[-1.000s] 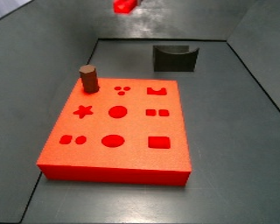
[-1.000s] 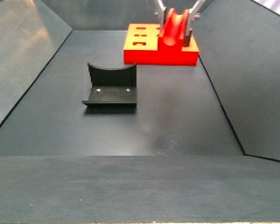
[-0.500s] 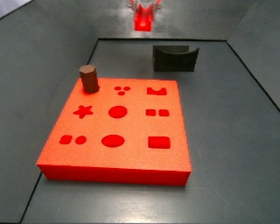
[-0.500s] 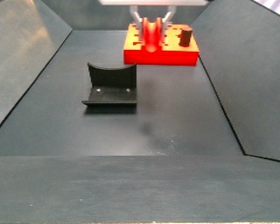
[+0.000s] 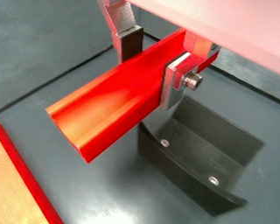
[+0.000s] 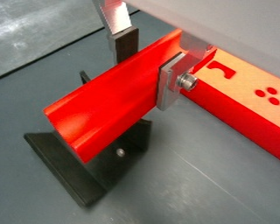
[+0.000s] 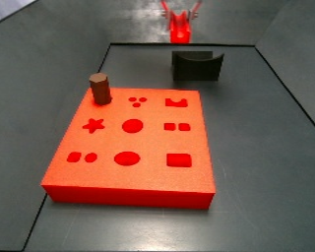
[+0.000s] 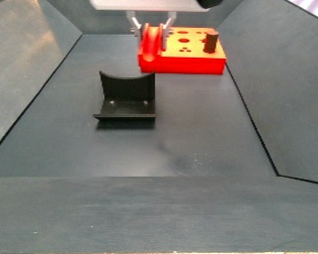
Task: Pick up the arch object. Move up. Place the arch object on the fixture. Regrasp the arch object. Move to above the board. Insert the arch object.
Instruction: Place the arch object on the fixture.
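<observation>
Wrist views both show the tool (image 5: 154,54) clamped on the arch object (image 5: 113,96) above the fixture (image 5: 206,157) — not yet seated — so, I judge, a skewed descent could miss the curved notch and tip the bar off.

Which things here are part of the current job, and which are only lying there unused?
Part of the job:
- arch object, held in the gripper, above the fixture
- fixture
- board

Unused:
- brown cylinder peg, standing on the board's corner
</observation>
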